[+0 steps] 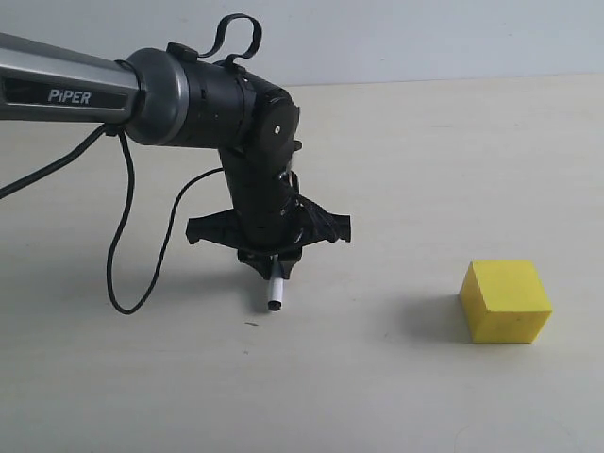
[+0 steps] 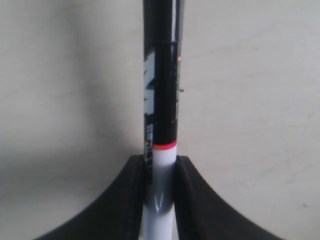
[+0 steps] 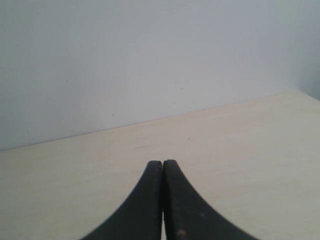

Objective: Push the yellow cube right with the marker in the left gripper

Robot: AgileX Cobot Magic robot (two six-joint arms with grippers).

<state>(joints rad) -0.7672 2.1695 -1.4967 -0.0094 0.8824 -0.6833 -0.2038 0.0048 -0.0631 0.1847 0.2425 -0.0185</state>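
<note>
Yellow cube (image 1: 505,300) sits on the tabletop (image 1: 377,406) well right of the marker (image 1: 275,293) clamped in the left claw (image 1: 272,269), so I judge the approach in hand: lower the tip, sweep right; the arm (image 1: 66,90) reads "PiPER". Left wrist view: white print on the marker seems too blurred to read. Right wrist view: right claw (image 3: 162,167) pressed together, empty.

Looking like robotics lab test setup: plain cream desk (image 1: 425,396) sitting against pale blank wall (image 1: 425,38), silver-grey PiPER-labelled arm (image 1: 66,90) hanging over it, loose black cable (image 1: 110,269) looping from arm down and back up to gripper.
</note>
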